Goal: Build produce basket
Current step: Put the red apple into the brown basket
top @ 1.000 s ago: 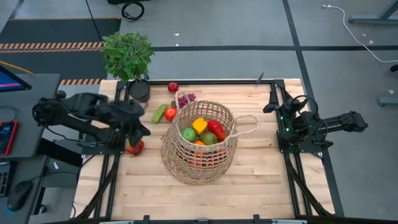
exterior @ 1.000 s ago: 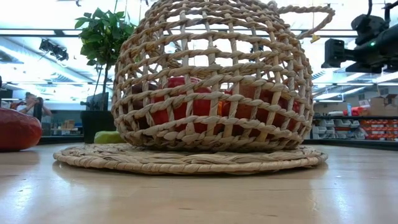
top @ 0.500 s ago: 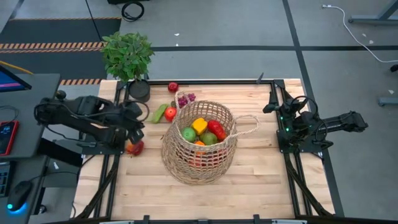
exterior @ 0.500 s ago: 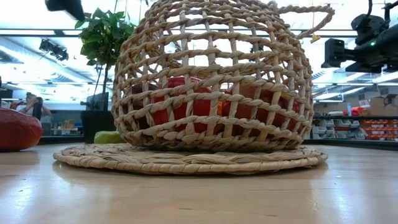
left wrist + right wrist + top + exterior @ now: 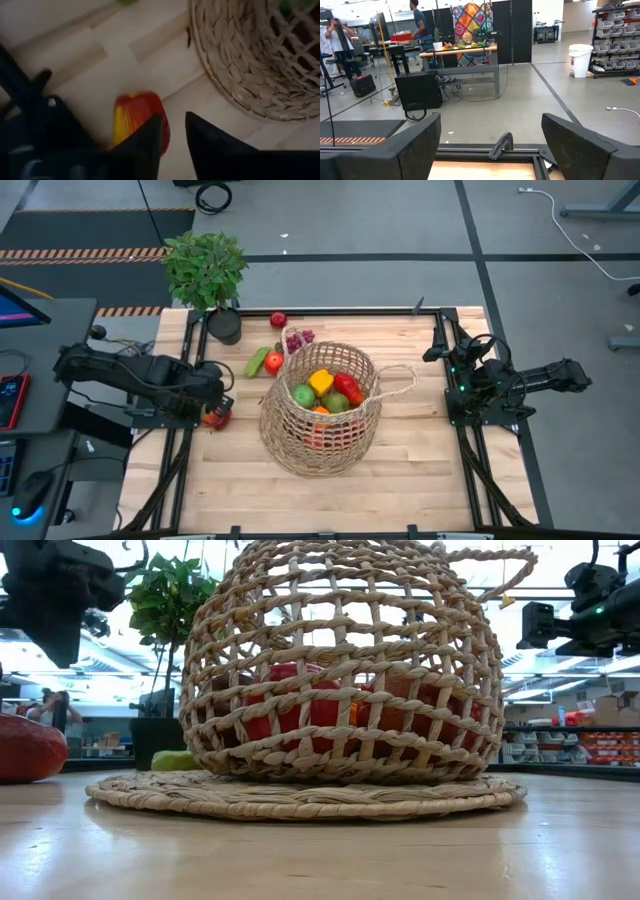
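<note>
The tan wicker basket point(image 5: 320, 420) point(image 5: 340, 670) stands on its flat woven base mid-table and holds a green apple point(image 5: 303, 394), a yellow pepper point(image 5: 320, 382), a red pepper point(image 5: 348, 388) and more. A red-and-yellow apple point(image 5: 217, 419) point(image 5: 131, 120) point(image 5: 25, 748) lies on the table to the basket's left. My left gripper point(image 5: 218, 402) point(image 5: 173, 125) hovers just above it, its fingers a narrow gap apart and touching nothing. A cucumber point(image 5: 256, 362), a red fruit point(image 5: 274, 363), grapes point(image 5: 299, 338) and a small red fruit point(image 5: 278, 320) lie beyond the basket. My right gripper point(image 5: 435, 353) point(image 5: 490, 125) waits open at the right edge.
A black pot with a leafy plant point(image 5: 224, 325) stands at the far left corner. The basket's loop handle point(image 5: 400, 383) sticks out to the right. Dark frame rails point(image 5: 180, 440) run along both table sides. Bare wood point(image 5: 400, 470) lies near and right of the basket.
My left gripper has come down over the red-and-yellow apple, entering the low view from above, and its arm has drawn back a little toward the table's left edge. The apple, the basket and my right arm have stayed where they were.
</note>
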`<state>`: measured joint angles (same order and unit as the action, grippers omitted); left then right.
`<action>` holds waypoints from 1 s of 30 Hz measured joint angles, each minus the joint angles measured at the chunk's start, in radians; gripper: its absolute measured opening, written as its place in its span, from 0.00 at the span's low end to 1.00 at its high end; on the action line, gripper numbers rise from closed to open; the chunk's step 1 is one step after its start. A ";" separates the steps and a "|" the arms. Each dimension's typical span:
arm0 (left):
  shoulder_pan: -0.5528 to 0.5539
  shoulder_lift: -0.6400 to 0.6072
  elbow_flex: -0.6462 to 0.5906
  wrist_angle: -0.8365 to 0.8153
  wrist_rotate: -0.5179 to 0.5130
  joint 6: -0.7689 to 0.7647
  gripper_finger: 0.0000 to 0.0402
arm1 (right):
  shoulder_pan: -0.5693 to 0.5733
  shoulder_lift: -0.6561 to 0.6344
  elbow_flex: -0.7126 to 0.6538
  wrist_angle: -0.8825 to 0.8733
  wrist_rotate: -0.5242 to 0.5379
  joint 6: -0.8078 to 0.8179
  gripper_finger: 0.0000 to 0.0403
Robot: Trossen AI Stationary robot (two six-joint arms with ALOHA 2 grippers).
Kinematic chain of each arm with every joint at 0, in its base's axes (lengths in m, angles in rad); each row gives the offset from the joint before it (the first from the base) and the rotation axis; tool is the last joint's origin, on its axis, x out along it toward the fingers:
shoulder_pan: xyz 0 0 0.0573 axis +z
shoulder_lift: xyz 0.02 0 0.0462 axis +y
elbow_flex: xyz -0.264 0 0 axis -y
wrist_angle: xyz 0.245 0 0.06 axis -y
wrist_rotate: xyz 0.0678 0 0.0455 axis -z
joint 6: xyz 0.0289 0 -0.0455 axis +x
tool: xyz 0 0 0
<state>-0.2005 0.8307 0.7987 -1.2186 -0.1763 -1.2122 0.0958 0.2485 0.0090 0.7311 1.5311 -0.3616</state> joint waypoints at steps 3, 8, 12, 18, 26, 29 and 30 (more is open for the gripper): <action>0.000 0.000 -0.005 -0.006 0.024 -0.036 0.32 | 0.000 0.000 0.000 0.000 0.000 0.000 0.87; 0.001 0.000 -0.005 -0.013 0.043 -0.085 0.52 | 0.000 0.000 0.000 0.000 0.000 0.000 0.87; 0.001 0.000 -0.004 -0.039 0.043 -0.146 0.66 | 0.000 0.000 0.000 0.000 0.000 0.000 0.87; 0.001 0.037 -0.004 -0.058 0.038 -0.135 0.73 | 0.000 0.000 0.000 0.000 0.000 0.000 0.87; 0.007 0.195 -0.004 -0.047 -0.044 -0.015 0.73 | 0.000 0.000 -0.001 0.000 0.000 0.000 0.87; 0.015 0.256 -0.004 -0.040 -0.013 0.014 0.73 | 0.000 0.000 -0.001 0.000 0.000 0.001 0.87; 0.018 0.275 -0.004 -0.029 -0.006 0.023 0.73 | 0.000 0.000 -0.001 0.000 0.000 0.000 0.87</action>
<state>-0.1827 1.1055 0.7944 -1.2477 -0.1822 -1.1891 0.0956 0.2485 0.0082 0.7307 1.5310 -0.3614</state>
